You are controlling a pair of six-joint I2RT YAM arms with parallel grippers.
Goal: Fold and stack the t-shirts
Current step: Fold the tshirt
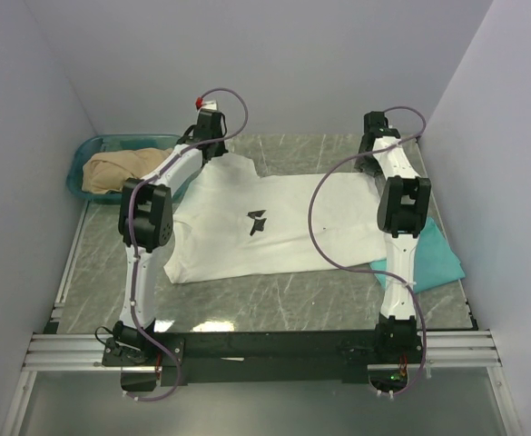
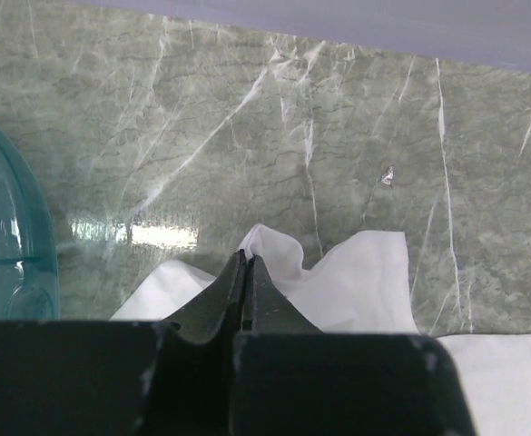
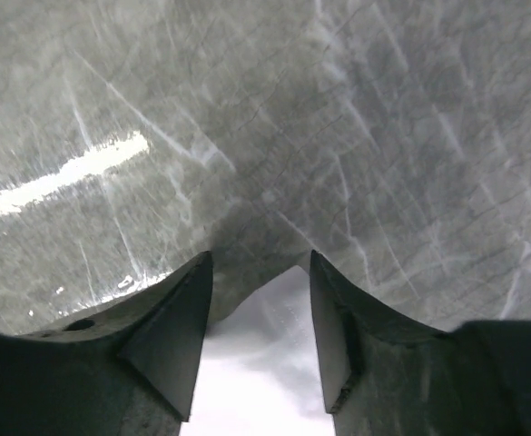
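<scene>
The white t-shirt with a small black chest print lies spread flat on the marble table. My left gripper is at its far left corner. In the left wrist view the gripper is shut, with the white cloth puckered around its tips. My right gripper is at the shirt's far right corner. In the right wrist view it is open, with the white cloth's edge lying between its fingers. The teal-green t-shirt lies at the right, partly under the white one and the right arm.
A teal plastic basket holding a beige cloth stands at the far left; its rim shows in the left wrist view. Walls close in at the back and both sides. Bare marble lies in front of the shirt.
</scene>
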